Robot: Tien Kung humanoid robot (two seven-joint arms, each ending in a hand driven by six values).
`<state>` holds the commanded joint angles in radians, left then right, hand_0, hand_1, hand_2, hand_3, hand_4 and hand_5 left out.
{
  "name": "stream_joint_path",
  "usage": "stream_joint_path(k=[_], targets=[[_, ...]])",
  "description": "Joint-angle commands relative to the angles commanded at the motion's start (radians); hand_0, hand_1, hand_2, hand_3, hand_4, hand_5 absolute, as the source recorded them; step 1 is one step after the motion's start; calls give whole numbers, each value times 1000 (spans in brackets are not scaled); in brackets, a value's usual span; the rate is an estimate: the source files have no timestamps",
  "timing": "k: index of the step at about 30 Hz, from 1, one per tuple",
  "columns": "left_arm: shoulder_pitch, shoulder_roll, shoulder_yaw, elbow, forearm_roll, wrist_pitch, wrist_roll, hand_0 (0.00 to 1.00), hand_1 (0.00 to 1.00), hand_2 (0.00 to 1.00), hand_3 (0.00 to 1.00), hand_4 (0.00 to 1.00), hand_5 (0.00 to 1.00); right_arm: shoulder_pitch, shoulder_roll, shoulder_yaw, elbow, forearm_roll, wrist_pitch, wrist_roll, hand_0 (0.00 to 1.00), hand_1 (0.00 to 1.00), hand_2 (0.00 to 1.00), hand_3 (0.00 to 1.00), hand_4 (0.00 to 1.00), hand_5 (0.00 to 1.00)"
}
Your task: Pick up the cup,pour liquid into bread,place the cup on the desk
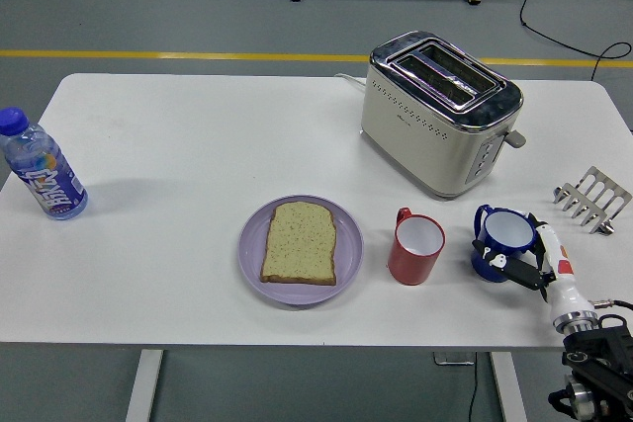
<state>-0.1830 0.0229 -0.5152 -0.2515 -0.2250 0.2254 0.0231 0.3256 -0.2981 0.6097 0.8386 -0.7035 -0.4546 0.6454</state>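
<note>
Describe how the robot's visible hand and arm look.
Only the right hand shows, at the lower right. It is white with black fingers and a small red mark. A shiny metal wrist ring joins it to a black mechanical forearm. No left arm appears.

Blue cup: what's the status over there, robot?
Right hand fingers closed around blue cup, cup on table. Left hand unseen. Red cup stands between it and bread.
</note>
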Motion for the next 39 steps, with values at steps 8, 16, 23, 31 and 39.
stream_joint_path(k=[8, 16, 23, 31, 39], targets=[[2, 0, -7, 0, 9, 1, 2, 690, 756, 773, 611, 396, 998, -4, 3, 10, -8, -23, 6, 0, 492, 455, 553, 555, 671, 2], [2, 1, -3, 1, 1, 0, -1, 690, 756, 773, 611, 396, 998, -6, 5, 16, -12, -40, 17, 0, 553, 481, 575, 589, 678, 2], [0, 3, 5, 1, -10, -2, -4, 690, 756, 773, 611, 396, 998, -4, 5, 20, -13, -53, 24, 0, 666, 565, 634, 612, 690, 2], [-2, 4, 7, 0, -15, -2, -5, 690, 756, 773, 611, 396, 998, -4, 4, 22, -15, -77, 44, 0, 715, 603, 690, 678, 703, 2], [-2, 4, 9, 1, -18, -3, -6, 690, 756, 773, 611, 396, 998, -6, 5, 28, -15, -82, 48, 0, 770, 642, 736, 702, 704, 2]])
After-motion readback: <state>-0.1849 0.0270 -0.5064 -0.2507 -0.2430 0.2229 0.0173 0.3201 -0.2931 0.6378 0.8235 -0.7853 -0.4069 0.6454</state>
